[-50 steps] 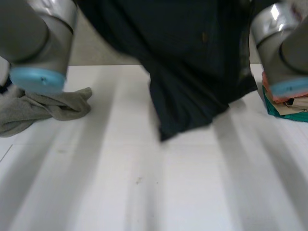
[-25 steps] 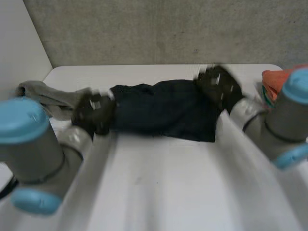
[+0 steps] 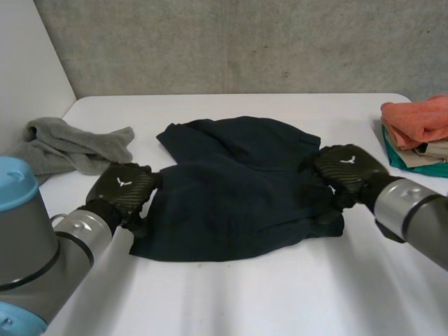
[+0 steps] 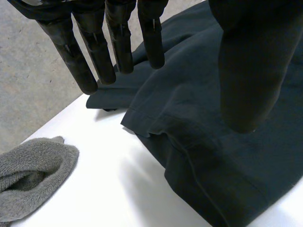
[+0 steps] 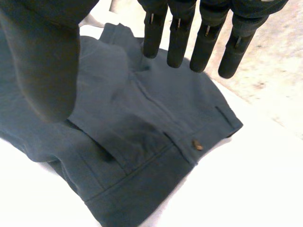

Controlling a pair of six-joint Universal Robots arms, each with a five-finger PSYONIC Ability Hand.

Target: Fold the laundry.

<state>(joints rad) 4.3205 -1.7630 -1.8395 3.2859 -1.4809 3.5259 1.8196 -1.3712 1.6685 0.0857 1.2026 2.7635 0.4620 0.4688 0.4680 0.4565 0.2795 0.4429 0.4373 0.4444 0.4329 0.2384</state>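
Two opposite edges of the dark shorts (image 3: pixel 238 192) on the bench (image 3: pixel 280 301) lie under the left robot hand (image 3: pixel 122 189) and right robot hand (image 3: pixel 344 168), both with fingers straight, gripping nothing.

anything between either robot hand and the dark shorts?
Nothing visible. The left robot hand is at the left edge of the shorts, the right robot hand at their right edge, fingers straight. The grey towel and folded stack lie apart, off to the sides.

Dark navy shorts (image 3: pixel 238 189) are seen on a white table (image 3: pixel 231 301); a grey cloth (image 3: pixel 70 147) beside the black left hand (image 3: pixel 122 185), orange and teal cloths (image 3: pixel 416 119) beside the right hand (image 3: pixel 346 168)
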